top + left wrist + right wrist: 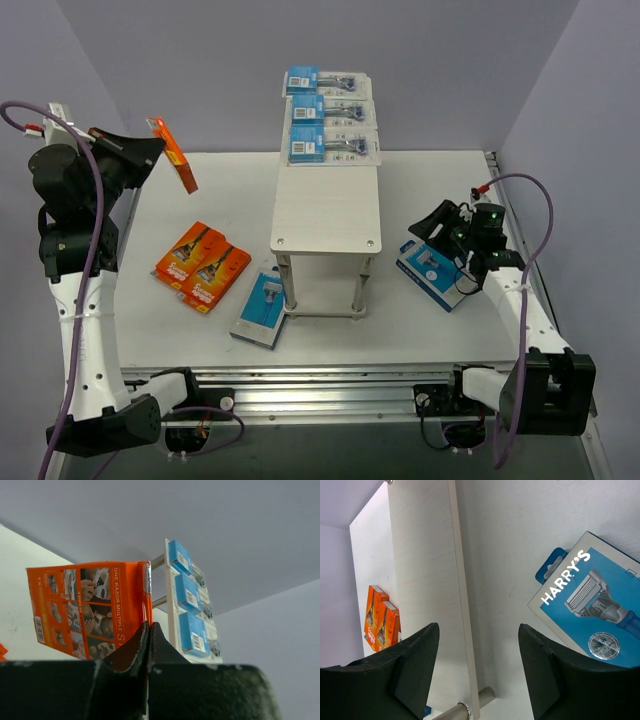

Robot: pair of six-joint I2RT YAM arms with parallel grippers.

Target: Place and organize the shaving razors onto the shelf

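Orange razor box [90, 610] hangs corner-pinched in the left hand [149, 630] — level it, lay it flat on the shelf [327, 215] beyond the hand.

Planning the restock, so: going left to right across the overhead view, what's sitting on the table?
Pair of orange razor boxes → blue-and-white razor box → shelf → Harry's razor box.

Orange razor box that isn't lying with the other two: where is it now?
Top view, far left: the orange box is above the table, pinched in the left gripper, left of the shelf and beyond the two orange boxes.
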